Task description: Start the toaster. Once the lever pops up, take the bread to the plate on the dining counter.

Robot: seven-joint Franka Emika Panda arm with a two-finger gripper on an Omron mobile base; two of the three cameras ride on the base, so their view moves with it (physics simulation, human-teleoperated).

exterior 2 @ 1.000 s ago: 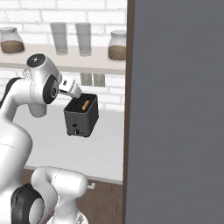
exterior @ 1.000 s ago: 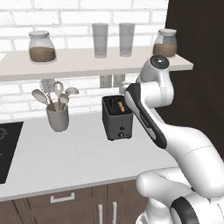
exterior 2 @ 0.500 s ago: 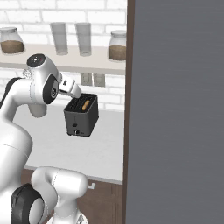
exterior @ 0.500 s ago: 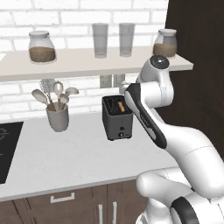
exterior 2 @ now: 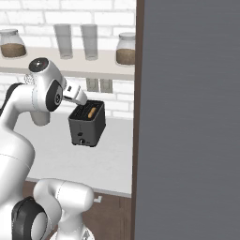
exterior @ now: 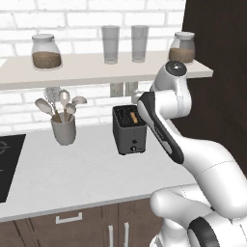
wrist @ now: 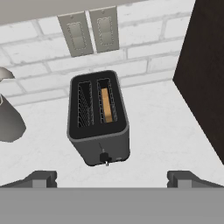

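Note:
The dark grey toaster (exterior: 129,130) (exterior 2: 86,124) (wrist: 98,120) stands on the white worktop near the brick wall. The bread (wrist: 106,105) (exterior: 133,116) (exterior 2: 92,111) sits low in its right slot, and the left slot is empty. The lever (wrist: 104,157) is a small dark tab low on the narrow front panel. My gripper (wrist: 113,179) hangs open above and in front of the toaster, touching nothing, its fingertips (wrist: 40,178) spread wide apart. In the right base view the hand (exterior 2: 77,95) hovers just over the toaster's top. The plate and the dining counter are out of view.
A grey utensil crock (exterior: 63,129) (wrist: 8,122) stands left of the toaster. A black hob (exterior: 7,164) lies at the far left. A shelf (exterior: 96,70) with jars and glasses hangs above. A tall dark cabinet (exterior: 217,72) (wrist: 205,65) closes the right side. Two wall outlets (wrist: 89,30) sit behind.

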